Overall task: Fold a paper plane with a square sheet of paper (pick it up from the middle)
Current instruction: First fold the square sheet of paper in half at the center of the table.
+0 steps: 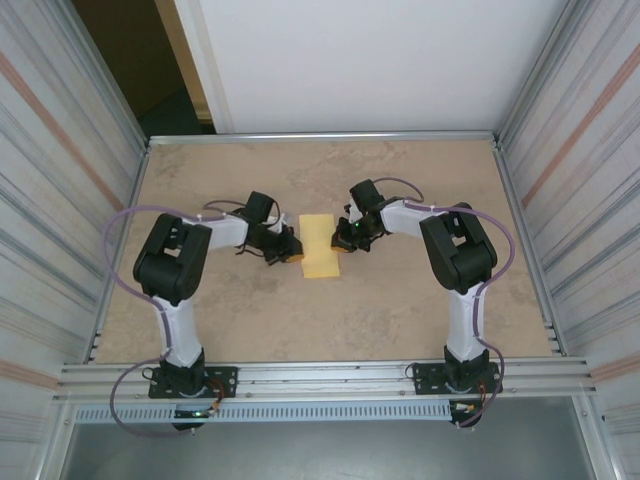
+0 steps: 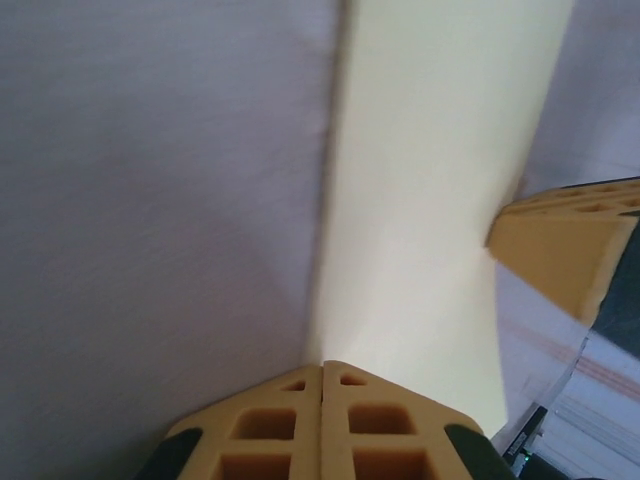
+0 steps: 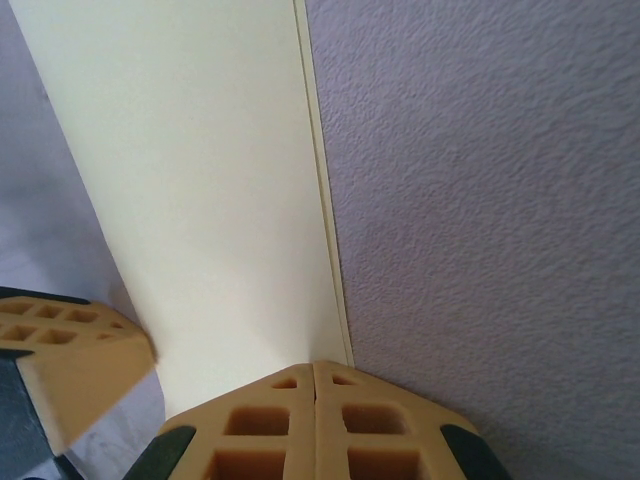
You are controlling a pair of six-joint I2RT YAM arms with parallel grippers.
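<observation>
The square sheet of paper [image 1: 320,245] lies flat on the table as a narrow yellow rectangle, folded in half, with two layer edges showing along one long side [image 3: 322,200]. My left gripper [image 1: 293,250] is shut, its tips [image 2: 322,365] resting at the paper's left long edge [image 2: 430,200]. My right gripper [image 1: 341,239] is shut too, its tips [image 3: 315,363] at the opposite long edge. Nothing shows between either pair of jaws. Each wrist view catches the other gripper's fingers [image 2: 560,250] [image 3: 70,350] across the sheet. The paper plane is out of view.
The tan table [image 1: 250,320] is walled by pale striped curtains [image 1: 60,200] left and right and by a white board [image 1: 380,60] at the back. Both arm bases [image 1: 185,375] sit on the near rail.
</observation>
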